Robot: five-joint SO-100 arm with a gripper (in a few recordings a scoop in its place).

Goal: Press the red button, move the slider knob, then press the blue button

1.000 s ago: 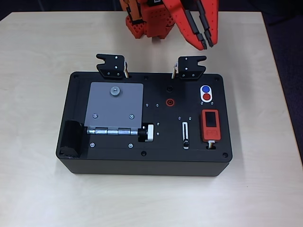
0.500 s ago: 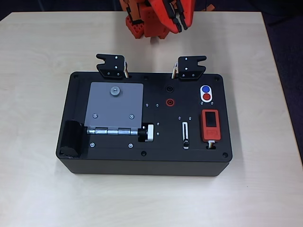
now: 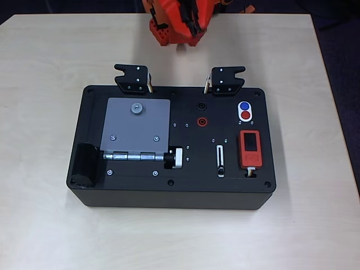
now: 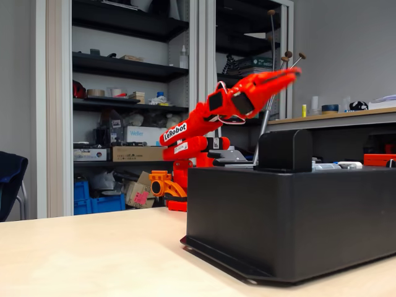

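Orange two-finger gripper looks pinched together, raised well above the black box. Below it, small round red button, tiny black slider knob and round blue button probably all remain.

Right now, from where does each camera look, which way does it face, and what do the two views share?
Overhead view: sits above the table, faces straight down on the black box with the red button, blue button and slider knob; the arm's orange base shows at the top edge.
Fixed view: sits low at table height, faces the box's side; the arm shows raised, its gripper pointing up and right.
Shared: box, table, arm.
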